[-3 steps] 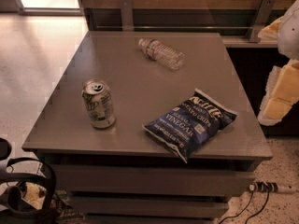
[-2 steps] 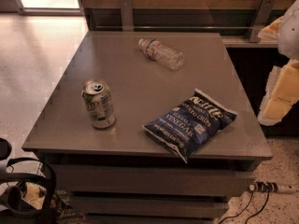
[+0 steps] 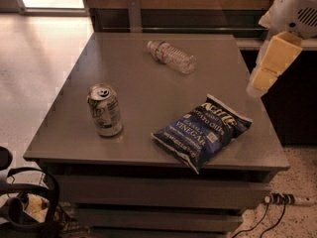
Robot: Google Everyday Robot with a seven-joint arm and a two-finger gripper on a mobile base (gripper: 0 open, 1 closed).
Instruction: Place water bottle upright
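The water bottle is clear and ribbed, with a white cap and a reddish-white label band. It lies on its side at the far middle of the grey table, cap pointing to the back left. My gripper shows as cream-coloured blocks under the white arm. It hangs over the table's right edge, to the right of the bottle and apart from it. It holds nothing that I can see.
A silver-green soda can stands upright at the front left. A blue chip bag lies at the front right near the table's edge. A dark counter runs along the right. Black cables and gear lie on the floor at the front left.
The arm and gripper have moved back and to the left, in over the table's right edge. The bottle, can and chip bag have not moved.
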